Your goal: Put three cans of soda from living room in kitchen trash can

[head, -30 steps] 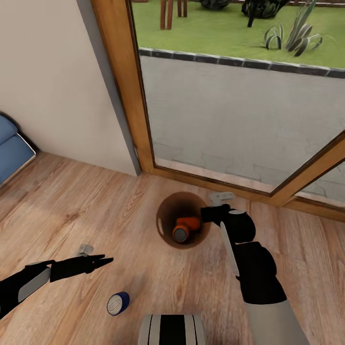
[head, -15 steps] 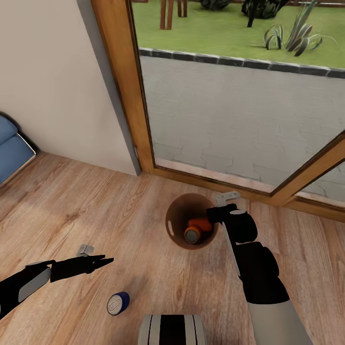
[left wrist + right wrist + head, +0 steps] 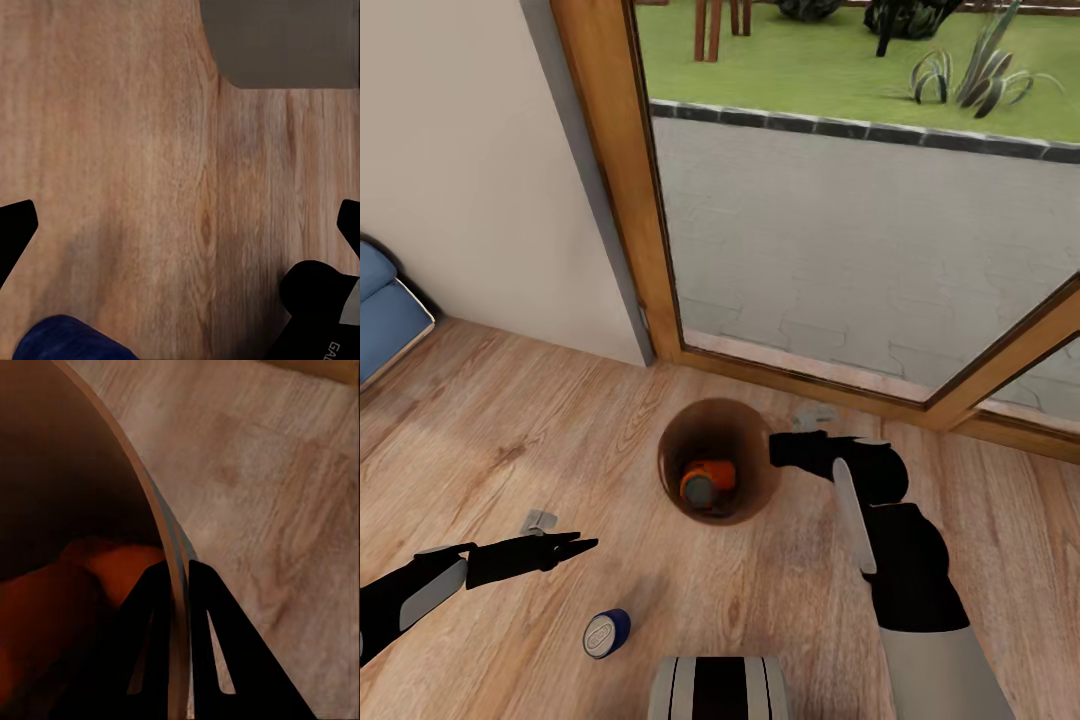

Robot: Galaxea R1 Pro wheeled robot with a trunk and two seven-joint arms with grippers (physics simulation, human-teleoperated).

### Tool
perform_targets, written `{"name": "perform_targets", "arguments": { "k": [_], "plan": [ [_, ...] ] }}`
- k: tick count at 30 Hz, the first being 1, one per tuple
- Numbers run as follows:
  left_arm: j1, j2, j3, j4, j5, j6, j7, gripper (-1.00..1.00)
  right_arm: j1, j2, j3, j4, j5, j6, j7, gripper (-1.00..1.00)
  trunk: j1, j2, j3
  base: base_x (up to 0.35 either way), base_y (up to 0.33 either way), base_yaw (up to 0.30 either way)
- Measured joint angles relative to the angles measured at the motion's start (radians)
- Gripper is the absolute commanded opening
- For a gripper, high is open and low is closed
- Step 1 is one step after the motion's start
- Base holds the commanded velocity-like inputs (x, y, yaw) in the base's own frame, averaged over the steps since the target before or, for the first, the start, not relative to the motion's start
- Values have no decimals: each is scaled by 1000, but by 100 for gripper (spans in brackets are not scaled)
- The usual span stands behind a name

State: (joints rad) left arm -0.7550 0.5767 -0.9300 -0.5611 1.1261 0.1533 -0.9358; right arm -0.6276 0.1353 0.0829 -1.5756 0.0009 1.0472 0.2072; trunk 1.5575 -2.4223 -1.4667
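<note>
Trash can [image 3: 717, 460] has slid left across the wood floor [image 3: 510, 440] since a second ago, dragged by the right gripper [image 3: 778, 449], whose fingers [image 3: 161, 607] pinch its rim. Round, brown-tan inside, orange can [image 3: 705, 483] lying in it. Blue can [image 3: 606, 632] on the floor. Left gripper [image 3: 582, 545] empty, spread apart. No readable labels.

Head view downward; wrist views close, floorward.

The right tool [image 3: 778, 450], pinching the rim of the tash can [image 3: 717, 473], has dragged it left across the floor after first pushing it right. The orange can [image 3: 703, 483] inside went along with it.
</note>
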Motion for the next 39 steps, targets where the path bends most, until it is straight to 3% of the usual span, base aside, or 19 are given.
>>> {"name": "perform_targets", "arguments": {
  "k": [3, 4, 6, 9, 11, 18, 26, 28, 32, 39],
  "plan": [
    [0, 0, 1, -1, 0, 0, 0, 100, 0, -1, -4, 1, 141, -6, -3, -100, 0, 0, 0, 0, 0, 0],
    [0, -1, 1, -1, 0, 0, 0, 100, 0, -1, -4, 1, 165, -5, -2, -100, 0, 0, 0, 0, 0, 0],
    [0, -3, 1, -1, 0, 0, 0, 100, 0, -1, -4, 1, 153, -5, -2, -100, 0, 0, 0, 0, 0, 0],
    [0, -5, 0, 0, 0, 0, 0, 100, 0, 0, -2, 0, 47, 0, 0, -100, 0, 0, 0, 0, 0, 0],
    [0, -6, 0, 0, 0, 0, 0, 100, 0, -1, -2, 0, 38, 0, 0, -100, 0, 0, 0, 0, 0, 0],
    [35, 11, -3, 15, -8, 6, -33, 100, 1, 0, 0, 1, 223, -2, 1, -100, 0, 0, 0, 0, 0, 0],
    [81, -23, -13, 55, -6, 6, -41, 100, 0, -15, -3, 1, 366, -2, 9, -100, 0, 0, 0, 0, 0, 0],
    [93, -34, -15, 44, -7, 2, -46, 100, 0, -4, -11, 2, 400, -2, 12, -100, 0, 0, 0, 0, 0, 0],
    [106, -56, -15, 56, -7, 2, -46, 100, 0, 10, -15, 1, 432, -1, 19, -100, 0, 0, 0, 0, 0, 0],
    [113, -96, -16, 95, -16, 0, -50, 100, 0, 13, -28, 1, 450, -1, 28, -100, 0, 0, 0, 0, 0, 0]
  ]
}}
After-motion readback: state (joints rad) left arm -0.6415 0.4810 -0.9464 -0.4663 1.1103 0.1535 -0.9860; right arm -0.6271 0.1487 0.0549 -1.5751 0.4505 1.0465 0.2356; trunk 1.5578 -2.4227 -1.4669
